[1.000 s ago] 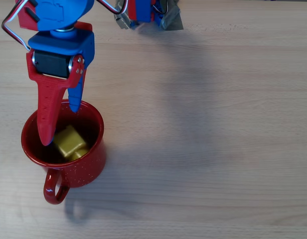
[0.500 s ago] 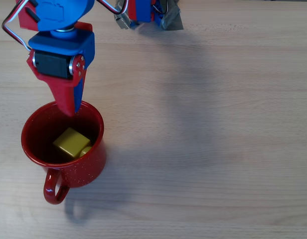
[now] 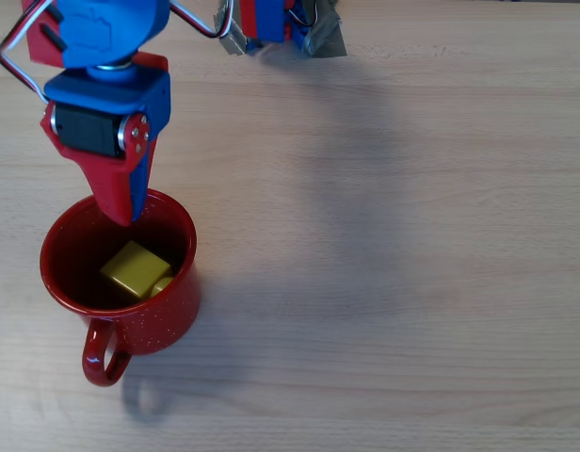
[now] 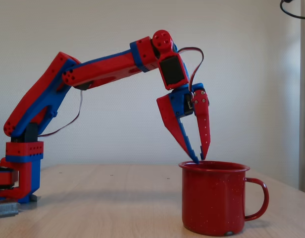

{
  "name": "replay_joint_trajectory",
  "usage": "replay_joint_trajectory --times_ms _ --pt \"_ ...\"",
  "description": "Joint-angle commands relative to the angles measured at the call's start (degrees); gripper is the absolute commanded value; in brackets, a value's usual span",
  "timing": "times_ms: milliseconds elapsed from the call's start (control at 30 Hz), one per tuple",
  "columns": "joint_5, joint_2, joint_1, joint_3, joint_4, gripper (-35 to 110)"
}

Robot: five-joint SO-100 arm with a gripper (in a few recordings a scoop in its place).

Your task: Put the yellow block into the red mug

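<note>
Fingers: the two tapered fingers (image 4: 205,130) of the gripper (image 4: 199,159) meet at their tips and grip nothing; in the fixed view they spread apart only near the wrist, forming a narrow wedge.
Finger position: tips just above the mug's rim at its far edge; in the overhead view the gripper (image 3: 120,217) points down over the upper-left part of the rim.
Finger colours: one red, one blue.
Yellow block: the yellow block (image 3: 135,268) lies inside the mug on its bottom, tilted, apart from the fingers.
Red mug: the red mug (image 3: 172,306) stands upright on the desk; its looped handle points toward the lower edge in the overhead view and to the right in the fixed view (image 4: 214,198).
Arm: red and blue links arch from a base at the left of the fixed view up and over to the mug (image 4: 108,64).
Desk: pale wood-grain surface (image 3: 394,235), with the arm's shadow falling across it.
</note>
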State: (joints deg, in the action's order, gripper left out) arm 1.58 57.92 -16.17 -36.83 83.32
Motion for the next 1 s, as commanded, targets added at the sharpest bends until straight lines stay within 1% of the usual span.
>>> replay_joint_trajectory --times_ms 0,267,500,967 --pt "-1.23 13.54 0.7 -0.62 -1.67 0" --pt "-2.99 27.6 4.39 -12.13 -5.8 0" --pt "-3.87 40.43 7.65 -22.24 -5.71 0" --pt "-2.99 73.13 14.68 -63.02 -13.01 0"
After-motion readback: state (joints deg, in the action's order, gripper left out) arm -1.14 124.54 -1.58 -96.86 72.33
